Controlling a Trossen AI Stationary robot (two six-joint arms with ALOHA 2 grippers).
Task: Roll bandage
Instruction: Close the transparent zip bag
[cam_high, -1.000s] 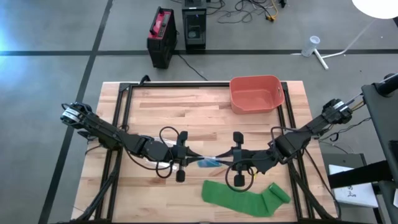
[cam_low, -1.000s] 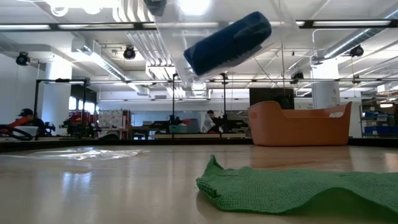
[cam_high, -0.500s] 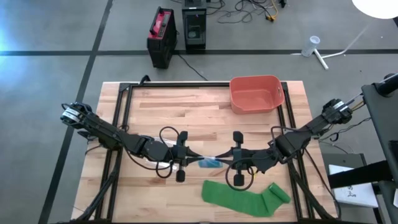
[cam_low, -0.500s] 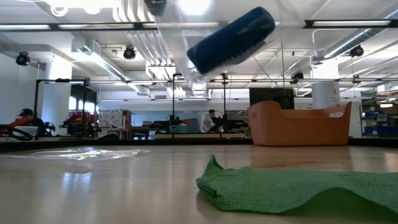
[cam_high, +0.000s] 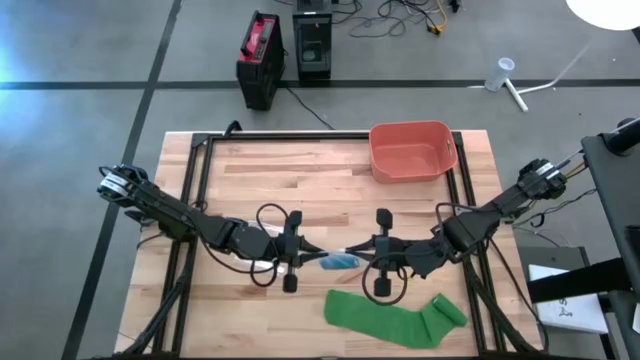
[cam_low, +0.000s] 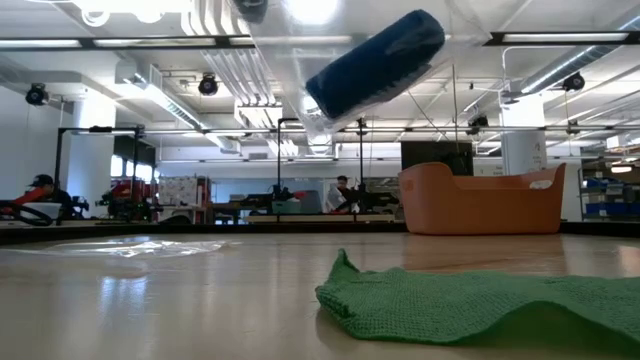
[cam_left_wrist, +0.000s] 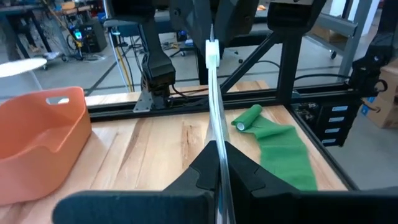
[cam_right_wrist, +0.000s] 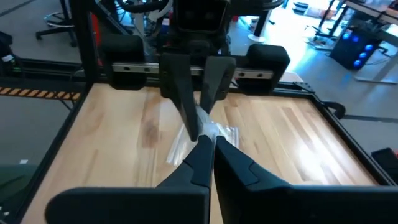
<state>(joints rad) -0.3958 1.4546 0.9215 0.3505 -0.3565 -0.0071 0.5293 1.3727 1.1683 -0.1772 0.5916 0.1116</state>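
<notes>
A clear plastic bag (cam_high: 335, 258) with a blue bandage roll (cam_low: 375, 65) inside hangs high above the table's middle, between my two grippers. My left gripper (cam_high: 300, 252) is shut on its left edge and my right gripper (cam_high: 362, 255) on its right edge. A green bandage (cam_high: 390, 318) lies flat near the front edge. Its rolled-up end (cam_high: 445, 310) rests on the table at the right. My left gripper pinches the clear bag's thin edge (cam_left_wrist: 215, 134) between its two fingers, coming level from the table's left. The bag stands edge-on beyond the fingers, clear of the table. My right gripper pinches the bag's opposite edge (cam_right_wrist: 205, 132) between its two fingertips, reaching from the table's right and slanting slightly down. The plastic sags slack below the fingers.
An orange bin (cam_high: 412, 150) stands at the far right of the table. A black metal frame (cam_high: 195, 190) runs along the table's sides. Bare wood lies at the near left and far left. People and benches show in the room beyond.
The bag with the blue roll has shifted slightly up and toward the right gripper. Both arms have kept their place.
</notes>
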